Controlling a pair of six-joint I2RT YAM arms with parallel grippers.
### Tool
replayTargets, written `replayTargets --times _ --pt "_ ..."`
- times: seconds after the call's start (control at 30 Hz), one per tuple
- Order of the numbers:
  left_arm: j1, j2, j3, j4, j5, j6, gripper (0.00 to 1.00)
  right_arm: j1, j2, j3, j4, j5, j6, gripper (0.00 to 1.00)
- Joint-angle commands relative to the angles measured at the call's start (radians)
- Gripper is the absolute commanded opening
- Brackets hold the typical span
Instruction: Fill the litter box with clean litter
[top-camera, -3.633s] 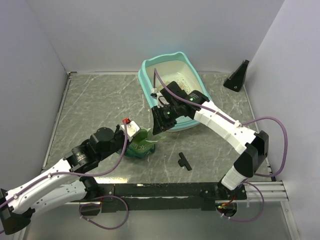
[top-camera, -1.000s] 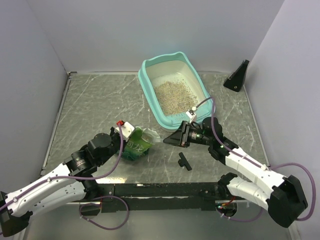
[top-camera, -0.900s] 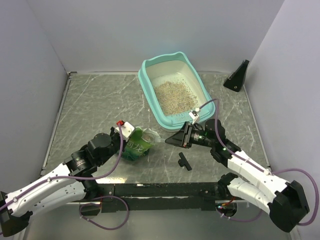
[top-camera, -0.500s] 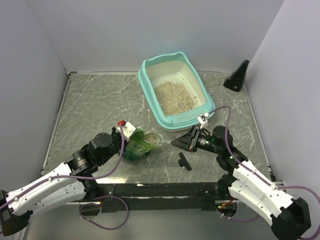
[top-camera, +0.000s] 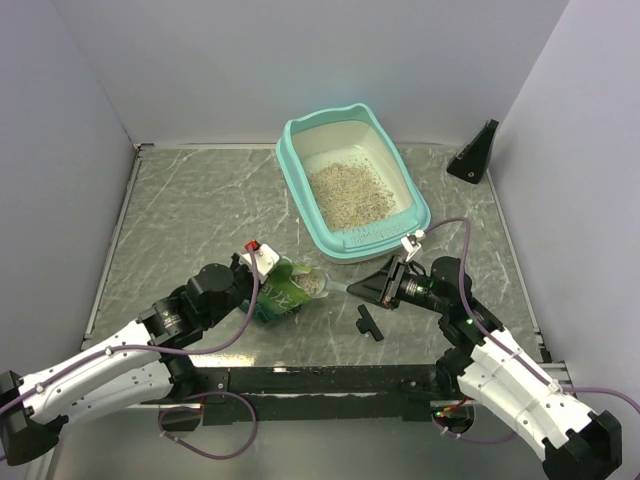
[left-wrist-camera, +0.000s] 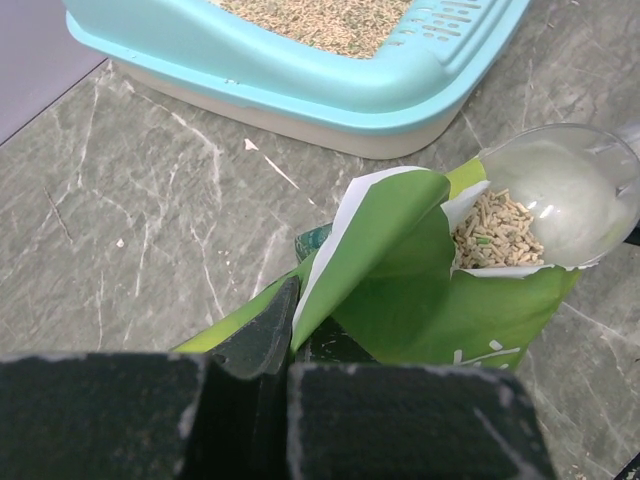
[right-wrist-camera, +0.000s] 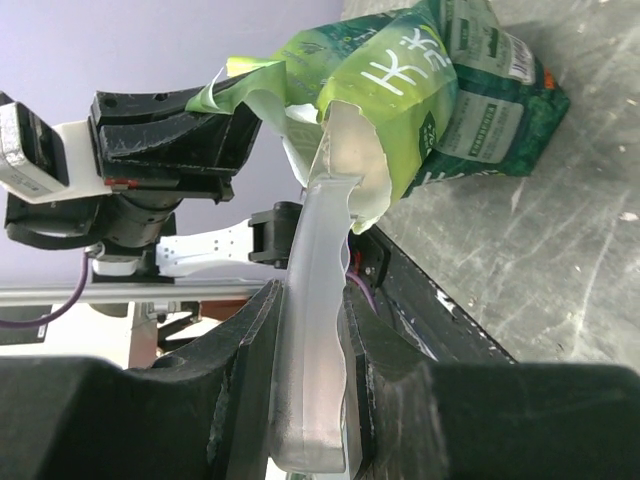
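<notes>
The teal litter box (top-camera: 292, 150) stands at the back centre, with a patch of beige litter (top-camera: 350, 193) in its cream pan. A small green bag (top-camera: 282, 297) stands open in front of it. My left gripper (top-camera: 268, 272) is shut on the bag's torn top edge (left-wrist-camera: 330, 260). My right gripper (top-camera: 358, 289) is shut on the handle (right-wrist-camera: 318, 330) of a clear plastic scoop. The scoop's bowl (left-wrist-camera: 565, 190) lies at the bag's mouth, beside the pellets (left-wrist-camera: 495, 230) inside. The litter box's near rim (left-wrist-camera: 300, 85) also shows in the left wrist view.
A small black T-shaped piece (top-camera: 368, 322) lies on the table right of the bag. A black wedge stand (top-camera: 476, 152) sits at the back right. Grey walls close in the left, back and right sides.
My right arm has drawn back from the litter box, leaving litter in it, and turned the scoop at the bag's mouth. My left gripper has kept hold of the bag.
</notes>
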Motion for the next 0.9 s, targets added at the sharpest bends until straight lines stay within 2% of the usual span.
replayTargets --times 0.0,0.33,0.47,0.87 --pt "-0.016 0.012 -0.020 0.010 -0.018 -0.012 0.01 -0.009 -0.052 0.017 -0.103 -0.001 -0.011 0.00" --pt "-0.033 0.061 -0.017 0.021 -0.041 -0.023 0.01 -0.009 -0.081 0.081 -0.270 0.040 -0.085 0.00" --pt "-0.033 0.068 -0.022 0.024 -0.049 -0.023 0.01 -0.009 -0.101 0.076 -0.252 0.038 -0.070 0.00" --pt "-0.033 0.035 -0.023 0.033 -0.119 -0.027 0.01 -0.009 -0.207 0.055 -0.336 0.077 -0.037 0.00"
